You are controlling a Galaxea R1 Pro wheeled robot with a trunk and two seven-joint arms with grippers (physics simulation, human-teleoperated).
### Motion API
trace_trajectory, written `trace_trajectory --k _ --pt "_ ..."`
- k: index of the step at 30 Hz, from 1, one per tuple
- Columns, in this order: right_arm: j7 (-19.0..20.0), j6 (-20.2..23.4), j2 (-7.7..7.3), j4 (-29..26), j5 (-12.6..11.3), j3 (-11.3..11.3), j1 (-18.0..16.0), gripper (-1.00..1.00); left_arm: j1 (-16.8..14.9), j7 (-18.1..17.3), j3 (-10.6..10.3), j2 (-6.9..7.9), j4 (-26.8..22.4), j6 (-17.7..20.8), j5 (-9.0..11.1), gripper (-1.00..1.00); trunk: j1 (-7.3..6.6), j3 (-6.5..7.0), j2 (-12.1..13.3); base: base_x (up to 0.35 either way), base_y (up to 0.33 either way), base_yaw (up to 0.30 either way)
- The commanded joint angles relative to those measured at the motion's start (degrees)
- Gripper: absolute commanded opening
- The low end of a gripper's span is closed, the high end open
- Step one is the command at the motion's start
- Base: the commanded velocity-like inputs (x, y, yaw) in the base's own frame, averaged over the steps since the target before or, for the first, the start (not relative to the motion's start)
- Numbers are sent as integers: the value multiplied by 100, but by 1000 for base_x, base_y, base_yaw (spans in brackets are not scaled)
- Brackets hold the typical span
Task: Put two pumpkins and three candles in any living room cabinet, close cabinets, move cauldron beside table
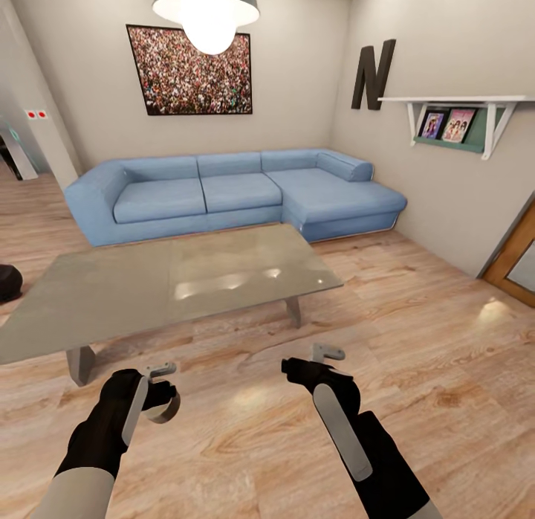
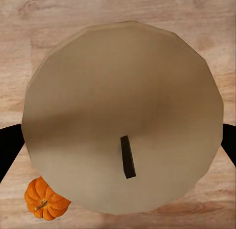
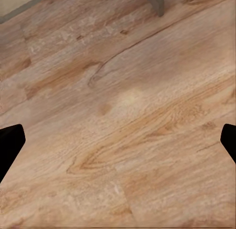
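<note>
Your left fingers (image 2: 118, 155) hold a candle (image 2: 123, 121); a pumpkin (image 2: 45, 198) sits at seven o'clock below it. Right fingers (image 3: 118, 140) spread wide.

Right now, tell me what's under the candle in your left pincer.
Below the candle held in the left pincer lies wooden floor, with a pumpkin peeking past the candle's edge. The candle covers everything directly beneath it.

The candle (image 2: 123, 121) sits so close to the left wrist camera that it covers part of the pumpkin (image 2: 44, 198) and reaches the left gripper's fingers (image 2: 9, 145), dark slivers at the frame edges. In the head view, a black shape (image 1: 9, 281) at the far left is cut off by the edge and can't be identified. The table (image 1: 44, 318) runs off the left edge too.
</note>
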Motion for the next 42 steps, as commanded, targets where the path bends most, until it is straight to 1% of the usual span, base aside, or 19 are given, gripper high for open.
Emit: trace_trajectory --k 1,7,16,21,22,25,27,29,38,42 --pt "-59 42 1 -8 -59 8 -3 100 -3 20 11 -4 -6 23 11 -100 -23 13 39 0 0 0" --pt "-50 135 5 -13 -65 16 -1 100 -3 18 14 1 -5 23 11 -100 -155 129 280 0 0 50" --pt "-50 140 15 -34 -40 71 -7 100 -3 11 20 -26 -5 39 13 -100 -353 345 641 0 0 202" --pt "-50 135 58 -30 -31 90 -8 100 -3 -8 20 -35 -5 54 20 -100 -462 466 841 0 0 209" --pt "-50 133 64 -26 -31 91 -8 100 -3 -11 20 -36 -5 55 33 -100 -484 490 881 0 0 209" --pt "-44 119 73 -8 -38 88 -8 100 -3 -9 14 -30 -5 63 206 -100 -550 563 1002 0 0 209" --pt "-42 122 75 3 -37 86 -9 100 -3 -8 8 -34 -5 66 269 -100 -594 611 1082 0 0 209" --pt "-42 122 75 13 -48 86 -8 100 -3 -8 5 -39 -5 67 283 -100 -638 660 1162 0 0 209" --pt "-41 107 84 26 -52 92 -8 100 -3 -8 23 -34 -5 52 292 -100 -638 717 1162 -1 0 209" --pt "-40 105 84 26 -64 94 -8 100 -3 -8 29 -23 -5 64 292 -100 -638 742 1162 -228 0 209"
